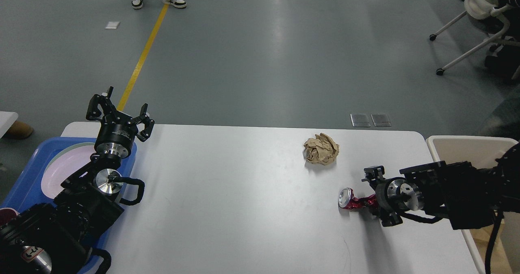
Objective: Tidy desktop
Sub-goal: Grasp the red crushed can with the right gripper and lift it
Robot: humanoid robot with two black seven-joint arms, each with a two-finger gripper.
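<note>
Head view: crushed red can (357, 201) lies on the desktop (243, 192), long axis left-right, silver top pointing left, right end between the jaws of the right gripper (375, 198). Whether the grip is closed cannot be told. Left gripper (118, 112) is spread, empty, well apart. Crumpled brown paper (321, 148) sits beyond. No writing can be read.

desktop (243, 192): paper ball (321, 148) (crumpled), can (354, 200)
</note>
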